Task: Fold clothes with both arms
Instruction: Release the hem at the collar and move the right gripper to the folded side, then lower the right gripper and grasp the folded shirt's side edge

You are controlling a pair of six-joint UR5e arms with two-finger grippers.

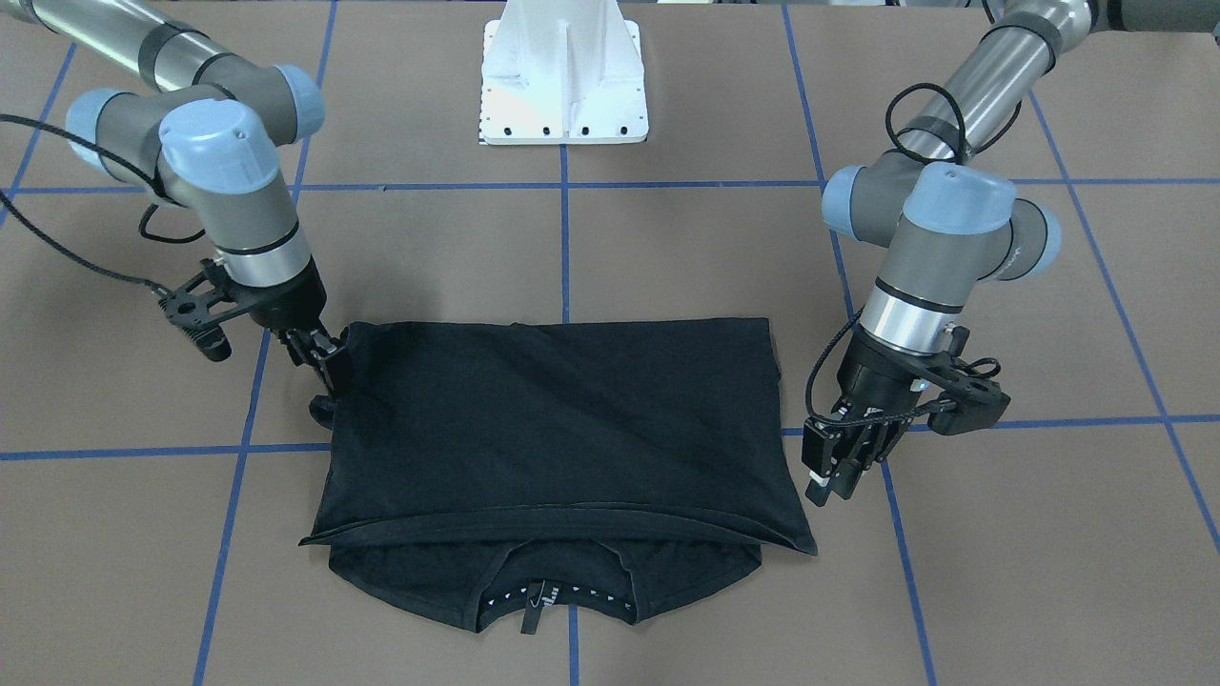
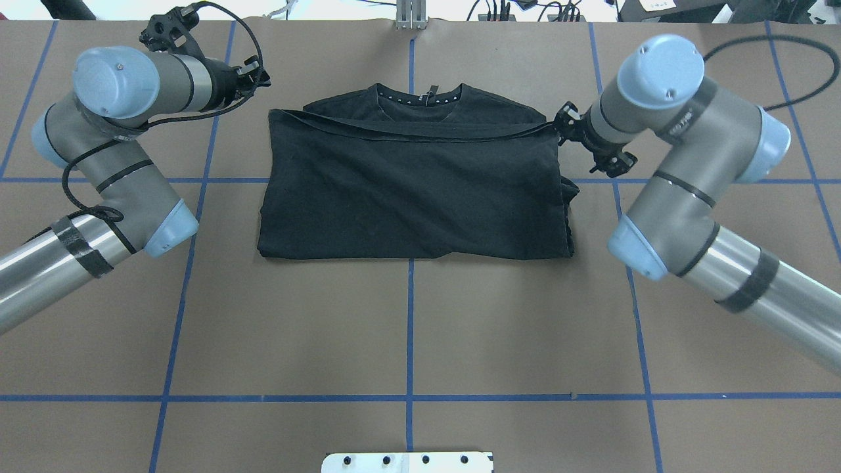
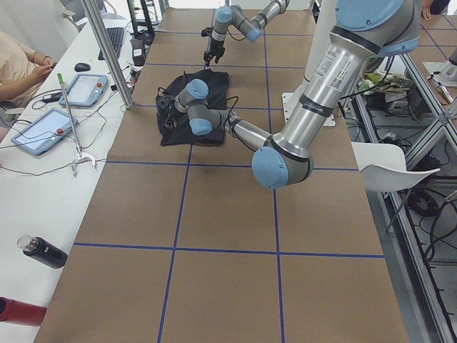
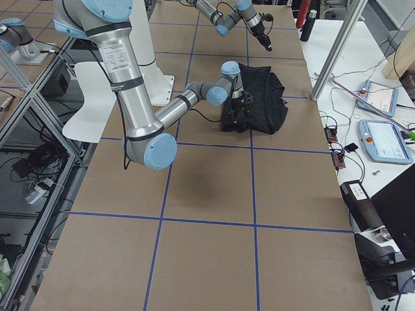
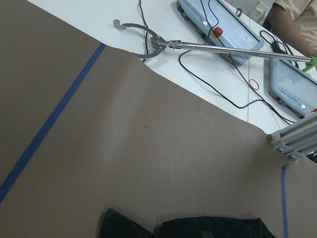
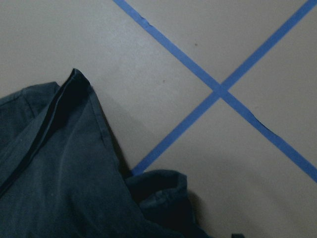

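The black T-shirt (image 1: 562, 429) (image 2: 414, 190) lies folded in half on the brown table, hem drawn up just short of the collar (image 1: 558, 595). No logo shows. My right gripper (image 1: 329, 372) (image 2: 564, 126) hovers at the shirt's edge on my right, over a bulge of sleeve (image 6: 158, 193), and looks open with no cloth in it. My left gripper (image 1: 839, 472) (image 2: 259, 75) hangs open off the opposite edge, apart from the shirt. The left wrist view catches only a strip of the shirt (image 5: 208, 228). Neither wrist view shows fingers.
The white pedestal base (image 1: 564, 76) stands at the table's robot side. Blue tape lines (image 2: 410, 328) grid the table. Past the far edge is a white bench with tablets (image 5: 233, 34), a reacher tool (image 5: 148, 42), an aluminium post (image 5: 294, 139) and a person's arm (image 5: 292, 25).
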